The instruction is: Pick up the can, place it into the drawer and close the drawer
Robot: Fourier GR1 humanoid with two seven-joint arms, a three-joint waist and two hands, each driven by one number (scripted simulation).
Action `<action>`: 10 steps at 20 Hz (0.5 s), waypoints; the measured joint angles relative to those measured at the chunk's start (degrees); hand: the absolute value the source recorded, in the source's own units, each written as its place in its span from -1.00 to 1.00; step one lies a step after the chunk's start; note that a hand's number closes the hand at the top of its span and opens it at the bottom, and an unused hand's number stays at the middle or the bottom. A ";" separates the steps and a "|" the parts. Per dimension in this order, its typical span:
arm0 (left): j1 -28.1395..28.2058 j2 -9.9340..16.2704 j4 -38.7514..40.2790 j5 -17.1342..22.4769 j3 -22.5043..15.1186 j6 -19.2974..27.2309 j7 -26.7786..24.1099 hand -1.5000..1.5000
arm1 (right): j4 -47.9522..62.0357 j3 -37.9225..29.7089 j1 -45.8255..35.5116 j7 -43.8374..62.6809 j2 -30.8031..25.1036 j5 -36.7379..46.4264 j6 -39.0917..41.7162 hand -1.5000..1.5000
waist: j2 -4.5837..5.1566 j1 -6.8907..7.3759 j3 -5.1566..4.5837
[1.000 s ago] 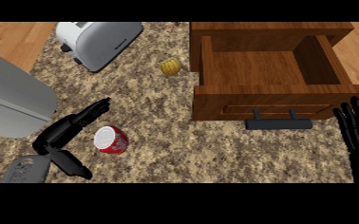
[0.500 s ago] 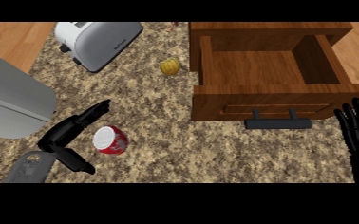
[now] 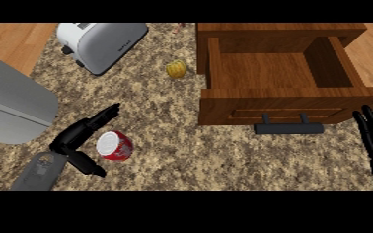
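Note:
A red can with a white top lies on the speckled counter at the lower left. My left hand is open around it: straight fingers pass along the can's far left side and the thumb points down past its near side. Whether the hand touches the can I cannot tell. The wooden drawer stands pulled open at the upper right, its inside bare, with a dark handle on its front. My right hand shows only as fingers at the right edge, just right of the handle.
A silver toaster sits at the top left. A small yellow pepper-like item lies beside the drawer's left wall. A grey rounded appliance fills the left edge. Bare counter stretches between the can and the drawer front.
My left hand has slid a little further forward along the can, fingers reaching up and right. The can and drawer have stayed put; my right hand has shifted a little to the right.

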 measured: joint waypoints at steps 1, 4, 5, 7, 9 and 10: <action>-0.39 -0.01 0.66 0.01 -0.14 0.22 -0.33 -1.00 | -0.43 0.19 0.29 0.14 0.16 0.14 0.03 -1.00 | -0.01 0.00 0.01; -1.03 -0.55 2.52 -0.36 -1.06 1.25 -1.82 -1.00 | -1.57 1.02 0.11 1.26 0.69 0.81 -0.45 -1.00 | 0.01 0.00 0.00; -1.78 -0.17 3.59 -0.32 -1.02 1.24 -2.12 -1.00 | -1.49 0.87 0.33 1.05 0.73 0.77 -0.35 -1.00 | 0.02 -0.04 -0.01; -2.60 -1.10 3.88 -0.08 -1.40 1.53 -1.50 -1.00 | -1.08 1.45 0.39 0.51 1.26 1.65 -0.59 -1.00 | -0.02 0.04 0.00; -3.24 -1.76 5.44 -0.41 -1.77 2.49 -2.23 -1.00 | -1.94 2.65 0.66 1.15 1.71 2.39 -1.07 -1.00 | -0.01 0.01 0.01; -3.07 -2.30 5.18 -0.46 -2.07 2.92 -2.25 -1.00 | -2.61 2.93 1.29 1.22 2.00 2.57 -1.10 -1.00 | -0.04 0.06 0.02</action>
